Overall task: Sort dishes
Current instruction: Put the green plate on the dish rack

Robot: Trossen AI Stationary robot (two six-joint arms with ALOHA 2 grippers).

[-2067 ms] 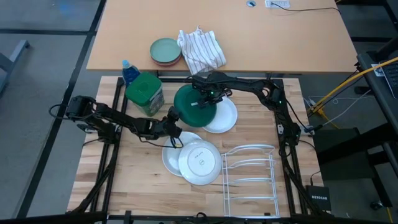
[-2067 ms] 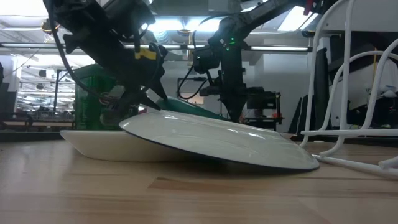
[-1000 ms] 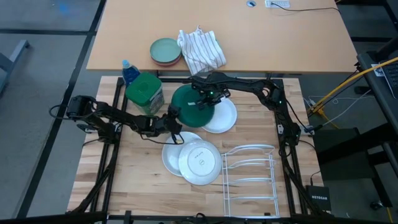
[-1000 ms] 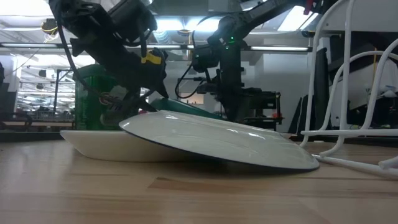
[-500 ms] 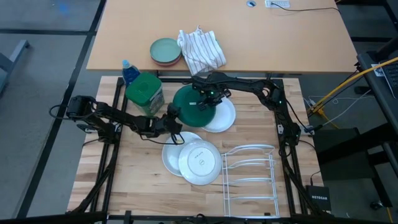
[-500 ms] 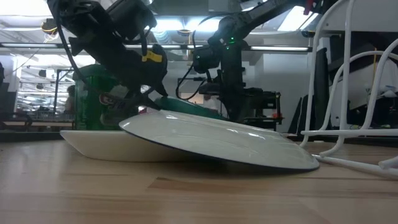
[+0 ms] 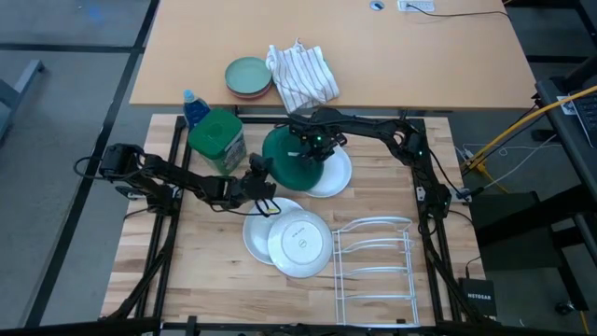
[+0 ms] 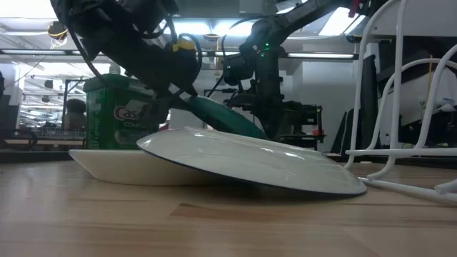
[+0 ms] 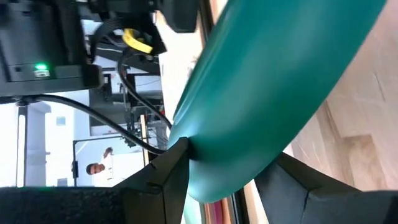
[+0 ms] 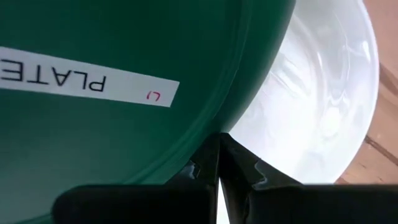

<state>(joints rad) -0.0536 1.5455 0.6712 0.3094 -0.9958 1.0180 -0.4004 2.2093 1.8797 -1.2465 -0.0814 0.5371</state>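
Observation:
The dark green plate (image 7: 291, 161) is tilted, underside up, with a "PLATE" label (image 10: 87, 81) on it. Its right part rests on a plain white plate (image 7: 340, 175), and its left edge is raised. My left gripper (image 7: 260, 175) is part open around that raised edge. My right gripper (image 7: 316, 149) is shut and points down at the green plate's right part. At the near side, the smaller stamped plate (image 7: 299, 245) leans on the other plain white plate (image 7: 254, 231). My left gripper has the green plate's rim (image 9: 186, 146) at its left edge between its two part-open fingers (image 9: 163, 177). It comes from the table's left. That edge is lifted, and the plate (image 8: 223, 118) slopes down to its right. My right gripper's shut fingertips (image 10: 214, 155) stand from above against the green plate's upturned underside, near its right rim (image 10: 233, 106). That part lies over the white plate (image 10: 317, 93).
A green-lidded jar (image 7: 217, 140) and a blue bottle (image 7: 193, 105) stand at the far left, close to my left arm. A white wire dish rack (image 7: 373, 271) stands at the near right. On the farther table lie stacked dishes (image 7: 248, 77) and a striped towel (image 7: 301, 73).
My left gripper has risen with the green plate's left edge. The plate has tipped steeper, and its right part has stayed down on the white plate under my right gripper.

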